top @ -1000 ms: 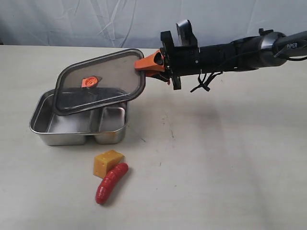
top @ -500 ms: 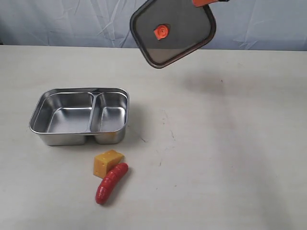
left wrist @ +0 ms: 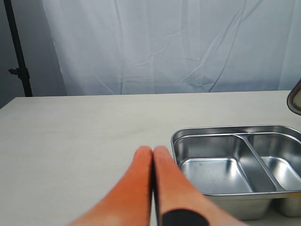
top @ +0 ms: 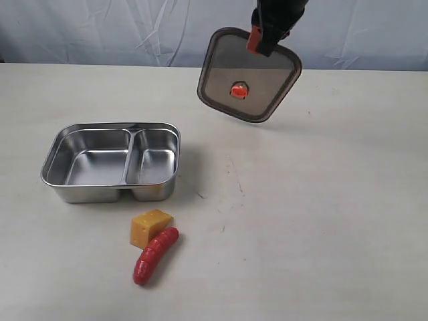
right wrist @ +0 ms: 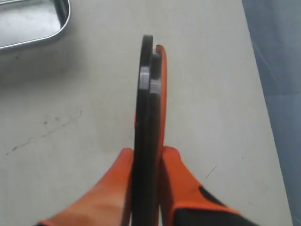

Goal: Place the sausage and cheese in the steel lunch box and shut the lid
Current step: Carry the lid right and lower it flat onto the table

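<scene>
With the right jaws pinching the lid (top: 249,75) aloft at 2 o'clock of the box (top: 87,194) and the left jaws pressed together empty, lay it flat on the table (top: 334,200), clear of cheese (top: 150,226) and sausage (top: 155,255) at the box's 6 o'clock.

the steel lunch box (top: 87,194) sits open and empty on the worktop (top: 321,221); near it the yellow cheese (top: 150,227) touches the red sausage (top: 155,256); the dark lid (top: 249,75) hangs tilted aloft.
</scene>
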Controlling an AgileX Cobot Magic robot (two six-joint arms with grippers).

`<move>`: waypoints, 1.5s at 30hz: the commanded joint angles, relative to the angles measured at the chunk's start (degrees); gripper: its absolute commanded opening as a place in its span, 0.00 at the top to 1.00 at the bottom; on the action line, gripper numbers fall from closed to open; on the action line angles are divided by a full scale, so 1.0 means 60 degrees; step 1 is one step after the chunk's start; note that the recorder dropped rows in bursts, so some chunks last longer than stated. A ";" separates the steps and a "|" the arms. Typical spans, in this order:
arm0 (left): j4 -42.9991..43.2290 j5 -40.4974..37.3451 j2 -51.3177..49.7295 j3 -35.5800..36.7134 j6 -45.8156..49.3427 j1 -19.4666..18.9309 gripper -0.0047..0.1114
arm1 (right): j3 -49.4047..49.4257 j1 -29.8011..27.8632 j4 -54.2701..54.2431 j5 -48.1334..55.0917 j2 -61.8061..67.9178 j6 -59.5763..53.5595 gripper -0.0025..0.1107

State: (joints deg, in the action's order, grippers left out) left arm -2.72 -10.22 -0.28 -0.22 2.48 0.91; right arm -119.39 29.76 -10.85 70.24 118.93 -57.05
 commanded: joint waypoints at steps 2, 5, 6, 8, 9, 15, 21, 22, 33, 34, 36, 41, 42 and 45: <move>0.0009 0.0065 0.0047 0.0036 -0.0048 0.0065 0.96 | 0.0681 0.0494 0.1035 -0.0045 -0.0008 -0.0053 0.99; 0.0009 0.0065 0.0047 0.0036 -0.0048 0.0065 0.96 | 0.1665 0.0720 0.1554 -0.0045 -0.0008 0.0060 0.99; 0.0009 0.0065 0.0047 0.0036 -0.0048 0.0065 0.96 | 0.1981 0.0757 0.1483 -0.0045 -0.0008 0.0060 0.99; 0.0009 0.0065 0.0047 0.0036 -0.0048 0.0065 0.96 | 0.2499 0.0778 0.0968 -0.0045 -0.0008 0.0060 0.99; 0.0009 0.0065 0.0047 0.0036 -0.0048 0.0065 0.96 | 0.2709 0.0778 0.0531 -0.0045 -0.0008 0.0060 0.99; 0.0009 0.0065 0.0047 0.0036 -0.0048 0.0065 0.96 | 0.3917 0.0873 -0.1048 -0.0045 -0.0008 0.0060 0.99; 0.0009 0.0065 0.0047 0.0036 -0.0048 0.0065 0.96 | 0.4852 0.1425 -0.1254 -0.0045 -0.0008 0.0012 0.99; 0.0009 0.0065 0.0047 0.0036 -0.0048 0.0065 0.96 | 0.4966 0.1518 -0.1254 -0.0045 -0.0008 -0.0004 0.99; 0.0009 0.0065 0.0047 0.0036 -0.0048 0.0065 0.96 | 0.5652 0.1907 -0.2308 -0.0045 0.0057 0.0003 0.98; 0.0009 0.0065 0.0047 0.0036 -0.0048 0.0065 0.96 | 0.5652 0.1907 -0.2348 -0.0045 0.0057 0.0003 0.98; 0.0009 0.0065 0.0047 0.0036 -0.0048 0.0065 0.96 | 0.5652 0.1907 -0.2423 -0.0045 0.0057 0.0003 0.90; 0.0009 0.0065 0.0047 0.0036 -0.0048 0.0065 0.96 | 0.5652 0.1912 -0.2454 -0.0045 0.0057 0.0003 0.57; 0.0009 0.0065 0.0047 0.0036 -0.0048 0.0065 0.96 | 0.5652 0.1912 -0.2461 -0.0045 0.0057 0.0003 0.53; 0.0009 0.0065 0.0047 0.0036 -0.0048 0.0065 0.96 | 0.5652 0.1912 -0.2476 -0.0045 -0.0035 0.0003 0.52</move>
State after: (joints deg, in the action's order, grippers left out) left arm -2.72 -10.22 -0.28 -0.22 2.48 0.91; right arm -85.80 41.23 -25.17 69.57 119.56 -56.93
